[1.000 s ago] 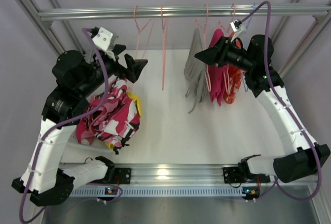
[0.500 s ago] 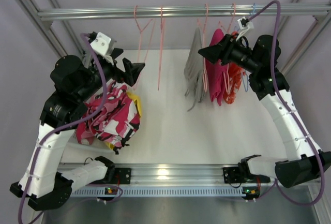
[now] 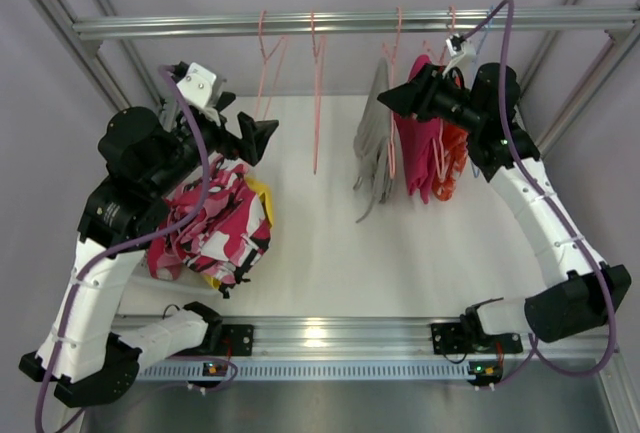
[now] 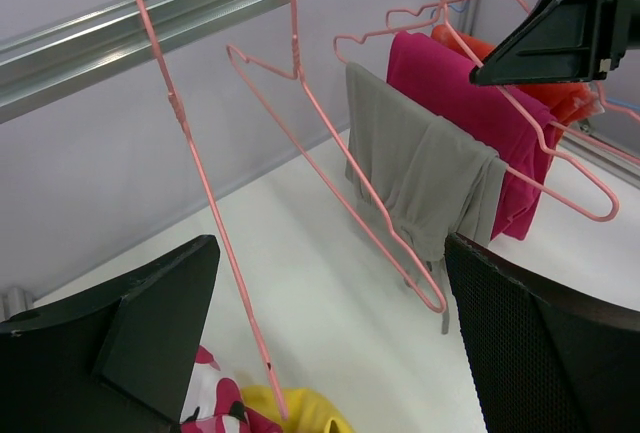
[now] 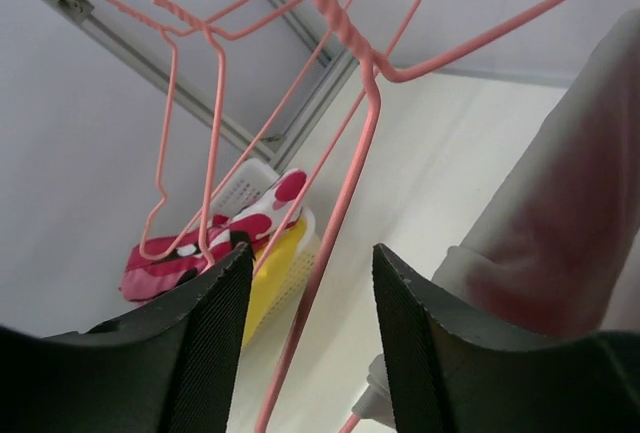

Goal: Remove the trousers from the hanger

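Grey trousers hang folded over a pink hanger on the top rail, with magenta trousers and orange trousers on hangers to their right. My right gripper is open at the top of the grey trousers' hanger; in the right wrist view the hanger's wire runs between the fingers, with grey cloth at the right. My left gripper is open and empty, near two bare hangers. Patterned trousers and yellow trousers lie piled at the left.
Two bare pink hangers hang from the aluminium rail. The pile sits in a white basket. Frame posts stand at both back corners. A white table lies below.
My right gripper has shifted slightly at the grey trousers' hanger, and the grey trousers have swung slightly. My left gripper held nearly still.
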